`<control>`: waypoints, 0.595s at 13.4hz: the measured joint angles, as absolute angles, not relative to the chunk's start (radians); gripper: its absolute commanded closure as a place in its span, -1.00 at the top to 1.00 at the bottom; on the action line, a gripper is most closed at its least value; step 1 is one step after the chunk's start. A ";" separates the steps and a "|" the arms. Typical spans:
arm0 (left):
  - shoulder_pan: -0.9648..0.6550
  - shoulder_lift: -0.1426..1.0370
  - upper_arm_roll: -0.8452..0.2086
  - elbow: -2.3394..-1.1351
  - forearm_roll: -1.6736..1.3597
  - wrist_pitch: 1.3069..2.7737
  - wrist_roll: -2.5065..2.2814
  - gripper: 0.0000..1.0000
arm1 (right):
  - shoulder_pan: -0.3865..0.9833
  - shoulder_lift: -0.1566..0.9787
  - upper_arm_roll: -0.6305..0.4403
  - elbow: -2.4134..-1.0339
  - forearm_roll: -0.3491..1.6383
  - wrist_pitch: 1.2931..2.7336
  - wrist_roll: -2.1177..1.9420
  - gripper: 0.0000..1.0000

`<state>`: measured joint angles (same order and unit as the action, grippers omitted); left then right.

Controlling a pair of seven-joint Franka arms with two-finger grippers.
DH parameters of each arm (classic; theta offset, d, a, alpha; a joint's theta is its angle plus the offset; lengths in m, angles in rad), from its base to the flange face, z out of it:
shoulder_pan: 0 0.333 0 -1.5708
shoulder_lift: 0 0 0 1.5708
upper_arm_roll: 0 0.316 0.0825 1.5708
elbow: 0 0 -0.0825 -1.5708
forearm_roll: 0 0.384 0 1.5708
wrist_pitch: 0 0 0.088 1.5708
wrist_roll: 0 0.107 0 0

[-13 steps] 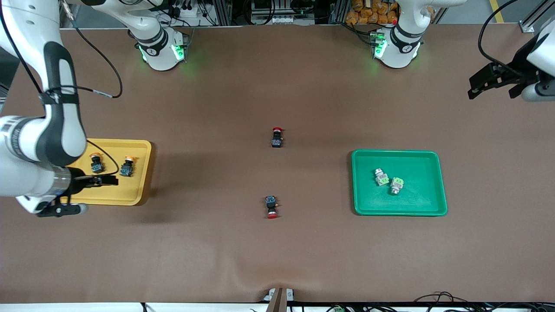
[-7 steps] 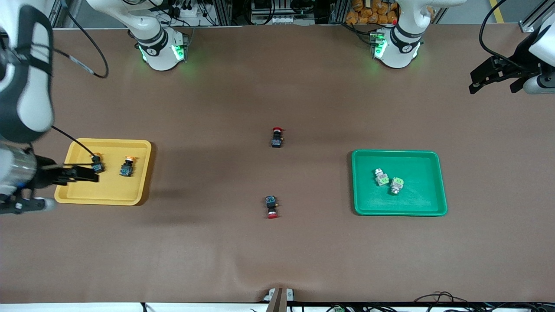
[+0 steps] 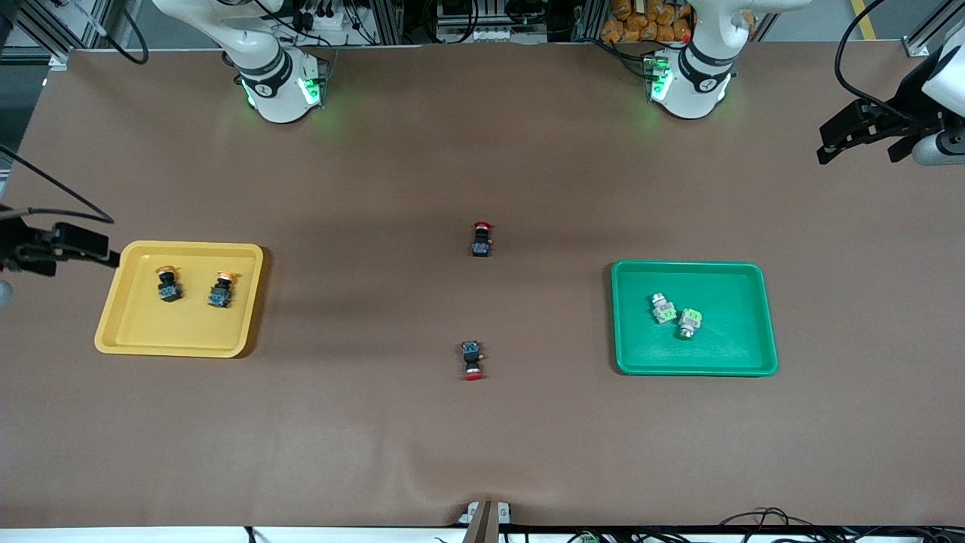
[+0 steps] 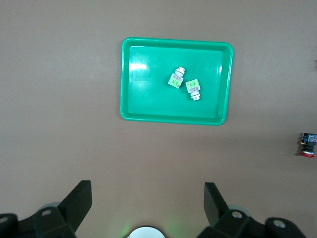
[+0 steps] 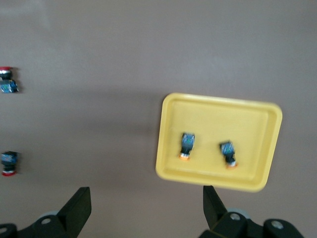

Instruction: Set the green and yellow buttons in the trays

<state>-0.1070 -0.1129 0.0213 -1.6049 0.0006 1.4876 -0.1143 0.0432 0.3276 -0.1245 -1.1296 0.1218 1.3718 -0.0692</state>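
Now both yellow buttons [image 3: 167, 285] lie in the yellow tray [image 3: 136, 332] at the frame's middle left, and both green buttons [image 3: 663, 308] lie close together in the green tray [image 3: 724, 362] at the middle right. Two red-capped switches [image 3: 473, 359] lie on the brown table [image 3: 482, 452] near the centre, between the trays. Up in the air, the right gripper [image 3: 105, 253] hangs empty with fingers spread at the yellow tray's corner by the frame's left edge, while the left gripper [image 3: 829, 147], likewise empty and spread, hangs over the table's upper right.
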 measured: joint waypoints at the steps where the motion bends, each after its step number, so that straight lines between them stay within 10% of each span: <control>1: -0.107 -0.113 0.021 -1.605 0.001 1.488 -0.114 1.00 | 0.043 0.312 -0.115 -1.128 0.117 1.353 0.004 1.00; 8: -0.106 -0.113 0.025 -1.596 0.019 1.490 -0.114 1.00 | 0.039 0.068 -0.067 -1.477 0.024 1.507 0.114 1.00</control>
